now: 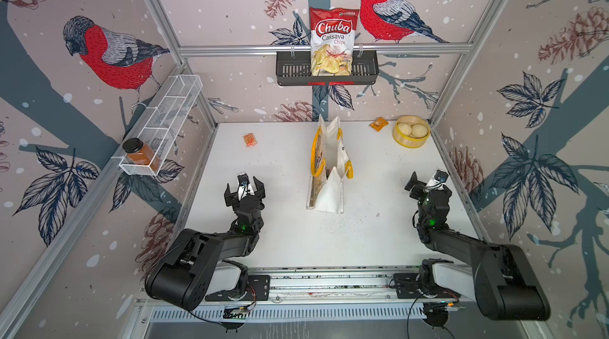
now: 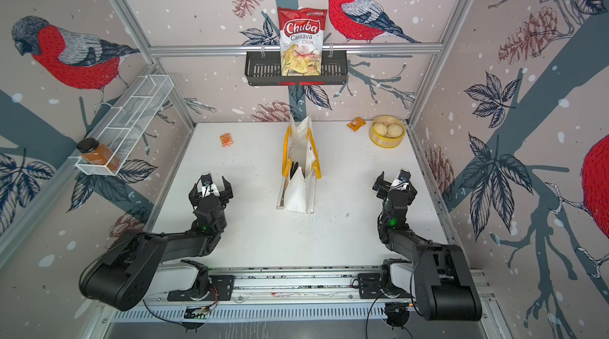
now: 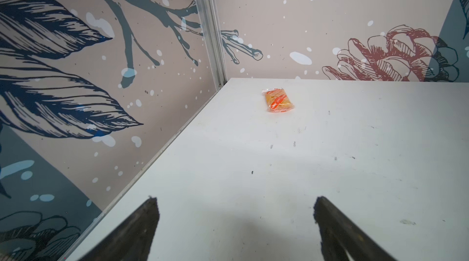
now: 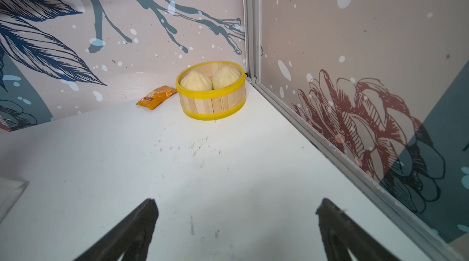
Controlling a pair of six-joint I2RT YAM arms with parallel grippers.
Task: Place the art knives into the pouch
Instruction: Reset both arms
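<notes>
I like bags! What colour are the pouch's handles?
Yellow; the pouch's handles show best in a top view.

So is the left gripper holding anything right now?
No, the left gripper stands open above the white table with nothing in its grasp.

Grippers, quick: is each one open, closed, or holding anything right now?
The left gripper: open, holding nothing.
The right gripper: open, holding nothing.
</notes>
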